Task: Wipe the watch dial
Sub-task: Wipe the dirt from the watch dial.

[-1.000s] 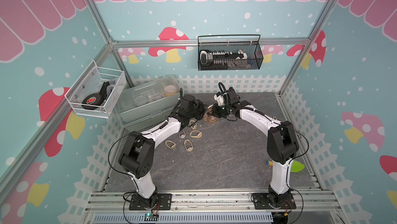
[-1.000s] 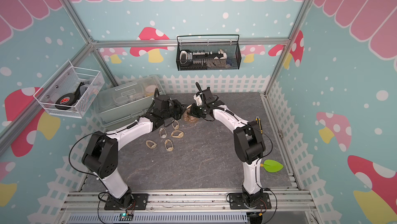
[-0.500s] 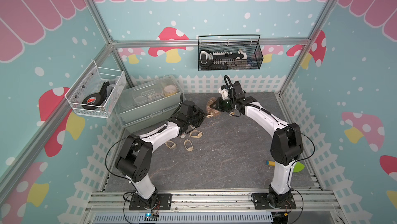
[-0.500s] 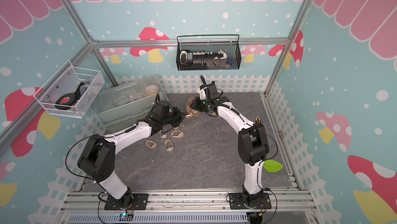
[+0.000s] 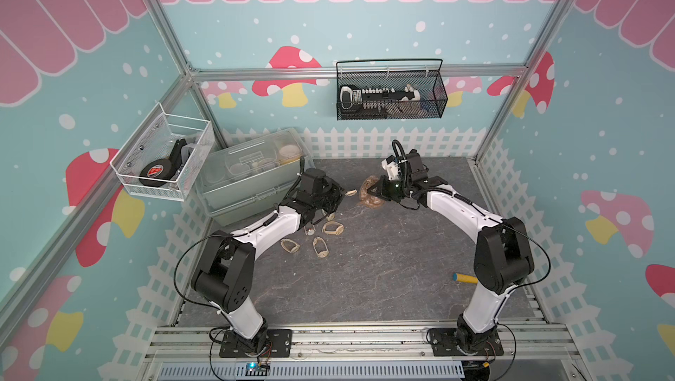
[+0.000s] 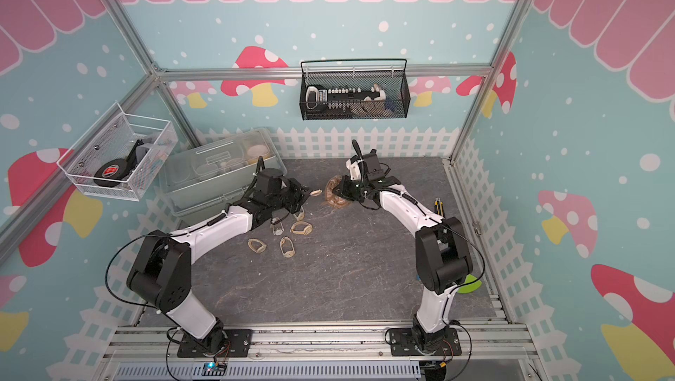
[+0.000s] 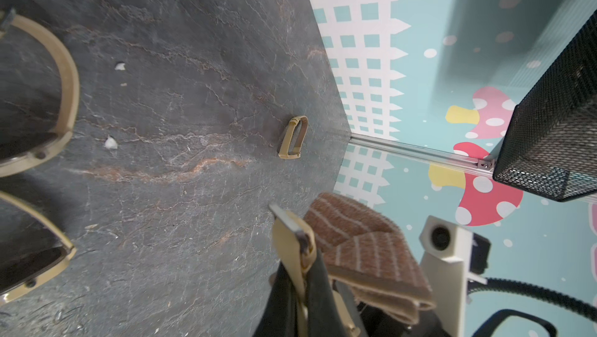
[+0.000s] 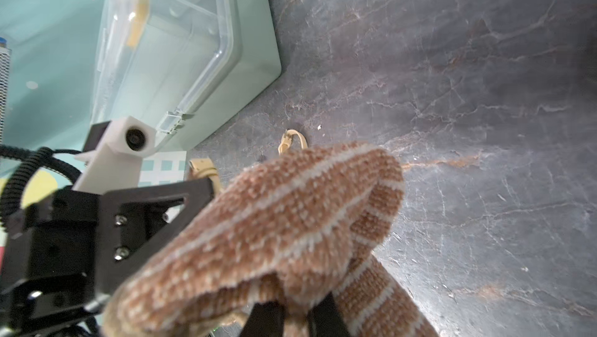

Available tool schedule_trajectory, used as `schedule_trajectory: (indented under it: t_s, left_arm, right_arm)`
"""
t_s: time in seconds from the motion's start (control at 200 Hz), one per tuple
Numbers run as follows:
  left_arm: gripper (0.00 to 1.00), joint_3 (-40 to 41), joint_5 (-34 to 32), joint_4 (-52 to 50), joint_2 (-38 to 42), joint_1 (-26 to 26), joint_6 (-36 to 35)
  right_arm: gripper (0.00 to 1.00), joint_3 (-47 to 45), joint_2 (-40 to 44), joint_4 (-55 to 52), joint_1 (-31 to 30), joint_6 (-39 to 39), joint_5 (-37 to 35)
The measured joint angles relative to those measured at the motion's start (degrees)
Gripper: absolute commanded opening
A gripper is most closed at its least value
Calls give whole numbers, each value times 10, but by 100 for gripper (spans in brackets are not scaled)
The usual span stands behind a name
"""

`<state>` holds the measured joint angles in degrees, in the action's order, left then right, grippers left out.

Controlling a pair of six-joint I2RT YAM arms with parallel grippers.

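Near the middle of both top views the left gripper (image 5: 339,194) pinches a tan watch (image 5: 351,193) just beside the brown striped cloth (image 5: 367,198) gripped by the right gripper (image 5: 375,190), and only the left wrist view shows the watch strap (image 7: 290,238) squeezed between the jaws.

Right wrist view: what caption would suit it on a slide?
Right tool clamps a striped brown cloth facing the watch in the left tool.

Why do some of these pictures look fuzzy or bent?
Right wrist view: the cloth sits so close that its near folds blur, while the tabletop is sharp. Left wrist view: the held watch goes soft nearest the lens. Both top views: even light, faint shadows, frame posts splaying outward.
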<state>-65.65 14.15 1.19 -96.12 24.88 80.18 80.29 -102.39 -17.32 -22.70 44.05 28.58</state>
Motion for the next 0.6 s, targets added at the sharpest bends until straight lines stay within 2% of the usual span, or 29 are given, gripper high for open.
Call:
schedule_trajectory:
  t_s: [0.14,0.33,0.6]
  left_arm:
    - [0,-1,0,5,0,-4,6]
    - [0,-8,0,19,-12,-4,11]
    - [0,-12,0,27,-27,-4,17]
  right_arm:
    - [0,-36,16,9,-16,7,2]
    - [0,-38,18,29,-47,17,7]
    - [0,13,-21,40,-65,23,10]
